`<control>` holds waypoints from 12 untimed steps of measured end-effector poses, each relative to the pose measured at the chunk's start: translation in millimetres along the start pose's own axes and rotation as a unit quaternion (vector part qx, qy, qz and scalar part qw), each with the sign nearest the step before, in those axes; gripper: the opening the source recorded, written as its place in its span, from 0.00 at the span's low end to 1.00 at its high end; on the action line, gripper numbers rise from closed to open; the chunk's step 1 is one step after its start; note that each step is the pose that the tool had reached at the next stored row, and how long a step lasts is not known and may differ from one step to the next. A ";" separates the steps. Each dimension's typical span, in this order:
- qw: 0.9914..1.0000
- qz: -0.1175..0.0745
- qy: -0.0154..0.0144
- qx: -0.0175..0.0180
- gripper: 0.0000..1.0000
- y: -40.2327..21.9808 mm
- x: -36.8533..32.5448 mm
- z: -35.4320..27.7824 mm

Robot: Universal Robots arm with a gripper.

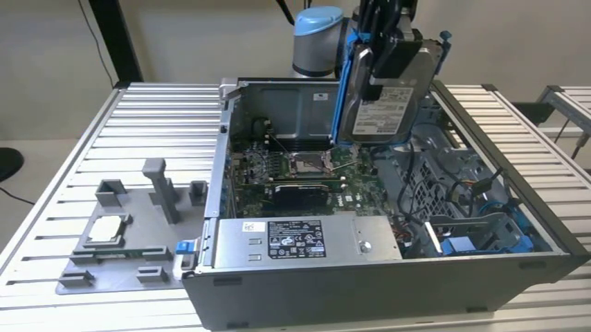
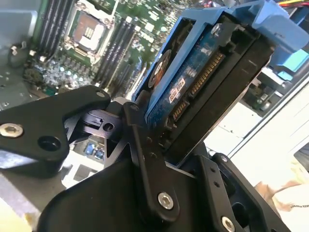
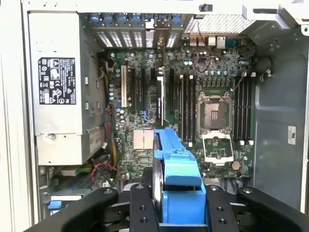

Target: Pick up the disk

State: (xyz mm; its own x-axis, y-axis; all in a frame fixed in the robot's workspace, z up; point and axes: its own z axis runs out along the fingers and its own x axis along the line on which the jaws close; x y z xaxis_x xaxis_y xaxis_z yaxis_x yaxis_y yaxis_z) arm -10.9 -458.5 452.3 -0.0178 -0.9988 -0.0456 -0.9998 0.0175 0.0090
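Note:
The disk [image 1: 380, 104], a silver drive with a white label in a bright blue carrier, hangs on edge above the open computer case, lifted free of it. My gripper [image 1: 388, 62] is shut on its upper part. In both wrist views the black fingers [image 3: 140, 208] clamp the two flat sides of the disk [image 3: 176, 176]. Its blue circuit board and connector edge [image 2: 198, 82] show in the second wrist view, between the fingers [image 2: 145, 159]. The motherboard lies well below the disk.
The open grey case [image 1: 369, 290] sits on a slatted metal table. Inside are the motherboard [image 1: 295, 169] with an open CPU socket [image 3: 215, 116], a long grey box [image 1: 305, 238], cables and a blue drive bay [image 1: 461, 245]. A grey fixture plate [image 1: 138, 277] holding a small CPU chip [image 1: 106, 228] lies at the exterior view's left.

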 end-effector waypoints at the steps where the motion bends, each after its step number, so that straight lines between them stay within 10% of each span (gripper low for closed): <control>1: 1.000 0.000 0.000 0.000 0.00 -0.6 3.0 -0.2; 12: 1.000 0.000 0.000 0.000 0.00 -4.8 38.3 -1.8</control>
State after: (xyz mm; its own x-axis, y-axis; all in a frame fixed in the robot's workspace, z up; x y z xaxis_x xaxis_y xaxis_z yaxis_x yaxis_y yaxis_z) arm -6.9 -497.0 452.3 -0.0178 -0.9988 -0.0455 -0.9998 0.0174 0.0091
